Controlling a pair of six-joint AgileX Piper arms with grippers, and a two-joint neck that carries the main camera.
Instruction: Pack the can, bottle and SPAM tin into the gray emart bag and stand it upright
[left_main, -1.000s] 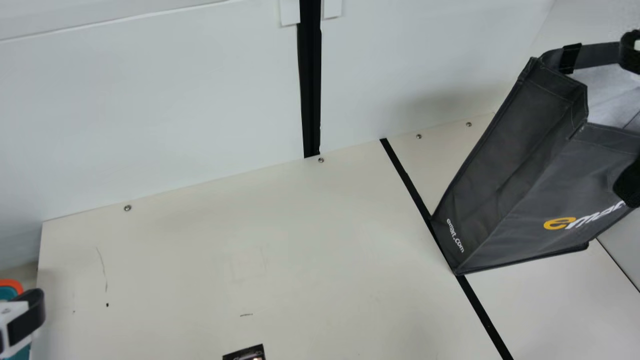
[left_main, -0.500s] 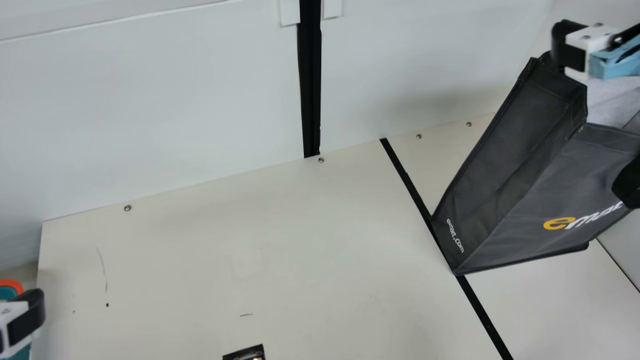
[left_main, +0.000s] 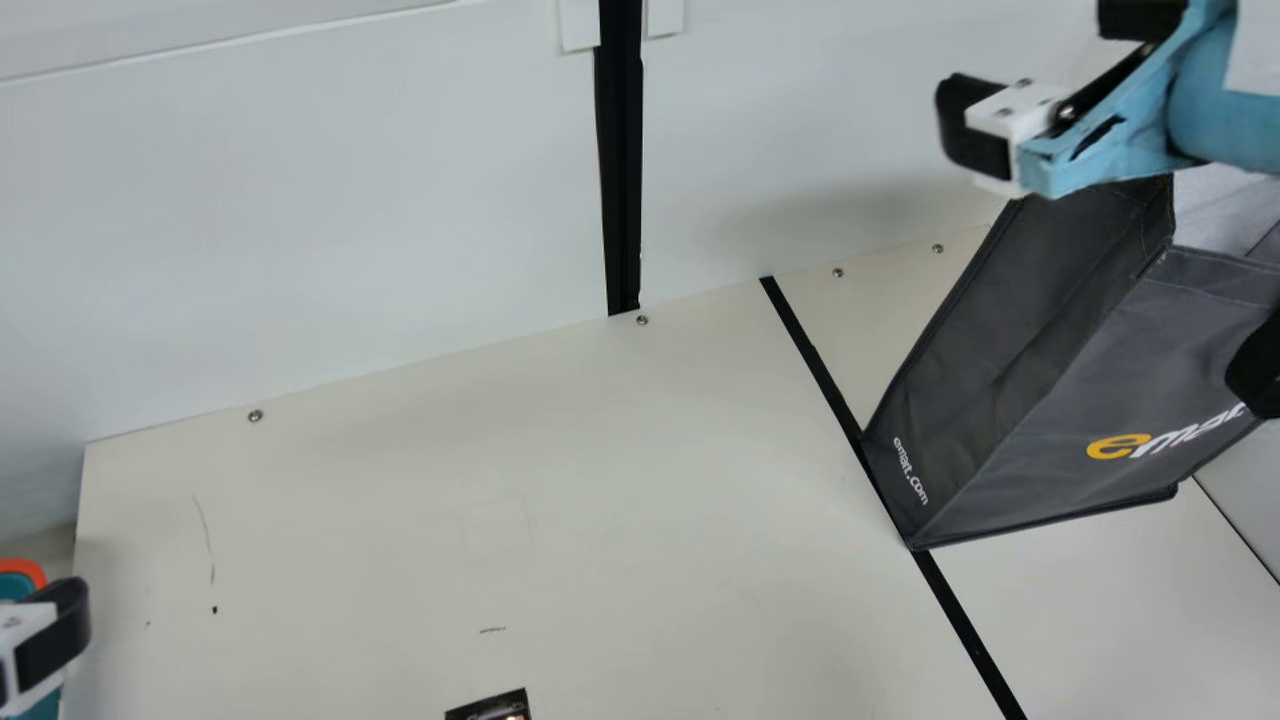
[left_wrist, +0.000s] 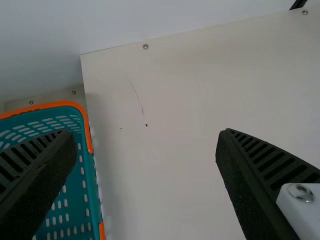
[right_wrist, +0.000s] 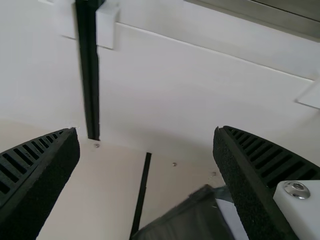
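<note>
In the main view, our right gripper (left_main: 1050, 90) hangs wide; the gray emart bag (left_main: 1070, 360) stands at its 6 o'clock, partly behind it. At 8 o'clock, our left gripper (left_main: 50, 640) sits wide too, well apart from the bag.

A teal basket (left_wrist: 83, 195) with an orange rim (left_wrist: 50, 104) sat left of the cream table (left_main: 500, 500); a black strip (left_main: 815, 362) crossed the right part, white panels (left_main: 300, 200) beyond.
</note>
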